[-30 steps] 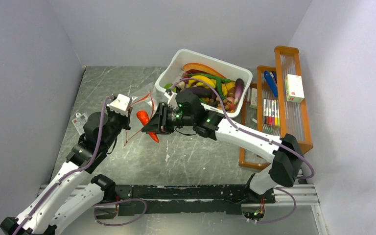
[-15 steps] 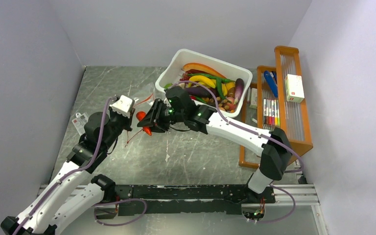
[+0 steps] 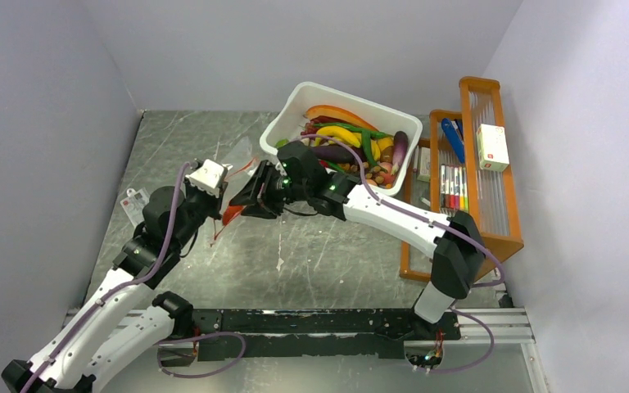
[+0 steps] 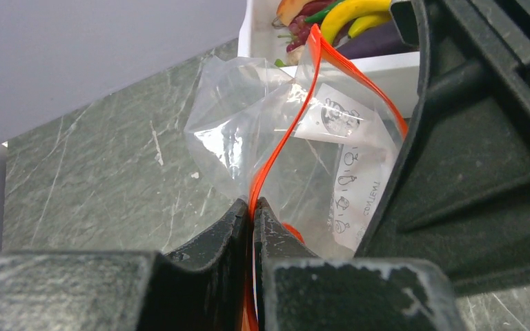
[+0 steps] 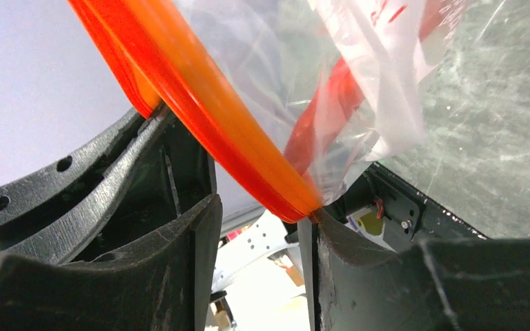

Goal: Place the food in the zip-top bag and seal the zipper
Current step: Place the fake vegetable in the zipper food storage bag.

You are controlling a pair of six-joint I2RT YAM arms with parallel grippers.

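Note:
The clear zip-top bag [image 4: 241,131] hangs in the air with its mouth spread. My left gripper [image 4: 252,205] is shut on the orange-red zipper [image 4: 283,134]. In the top view the left gripper [image 3: 223,187] and the right gripper [image 3: 246,201] meet at the bag [image 3: 237,155]. My right gripper [image 5: 262,207] is open, and the zipper [image 5: 200,103] crosses its gap and touches one fingertip. An orange-red piece of food [image 5: 331,103] shows through the bag's plastic, and it appears below the grippers [image 3: 231,214] from above. More food [image 3: 352,139] fills the white tub.
The white tub [image 3: 288,110] stands right behind the bag, close to the right arm. Orange wooden trays [image 3: 491,213] with marker pens and a small box line the right side. A small tag [image 3: 133,202] lies by the left wall.
My right gripper moved only a little, and its jaws spread apart. The orange-red food shifted down and left beneath the grippers. The left gripper kept its hold.

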